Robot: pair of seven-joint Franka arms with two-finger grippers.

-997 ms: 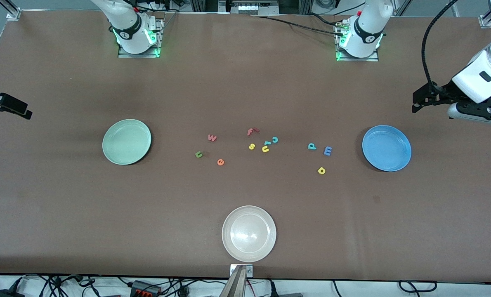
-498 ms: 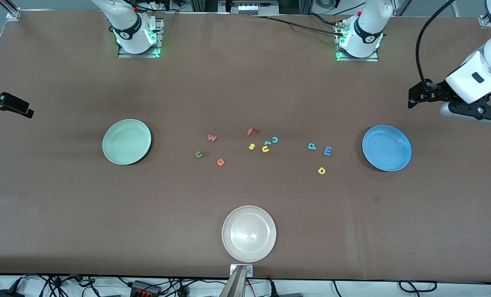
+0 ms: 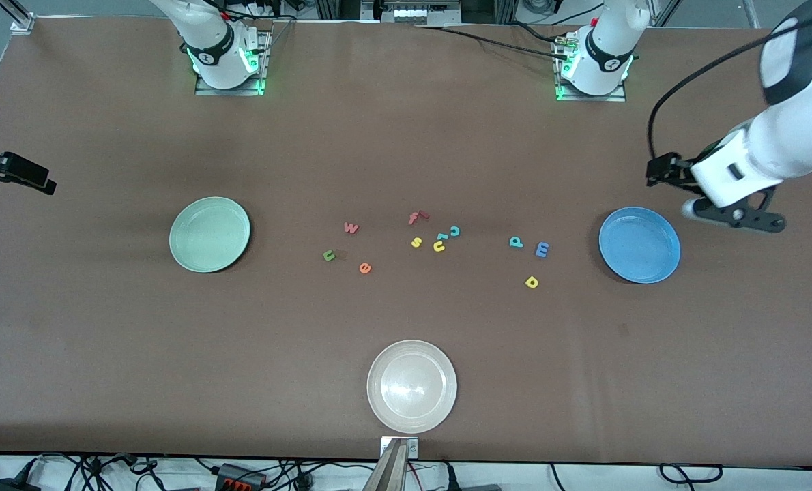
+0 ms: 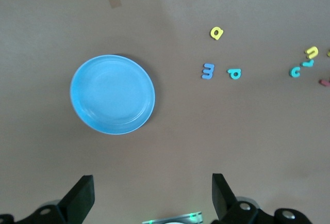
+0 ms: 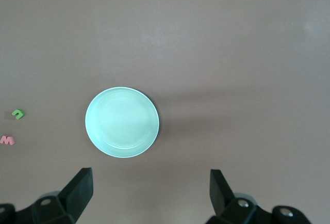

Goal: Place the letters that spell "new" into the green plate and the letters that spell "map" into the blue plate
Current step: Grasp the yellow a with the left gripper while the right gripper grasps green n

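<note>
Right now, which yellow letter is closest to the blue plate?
The yellow "a". It lies alone near the blue plate; the yellow "s" and "u" sit mid-table.

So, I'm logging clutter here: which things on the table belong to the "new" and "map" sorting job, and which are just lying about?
Belong to the job:
- olive "n", orange "e", pink "w"
- green plate
- blue "m", yellow "a", teal "p"
- blue plate

Just lying about:
- red "f", yellow "s", yellow "u", teal "c", teal "l"
- white plate
</note>
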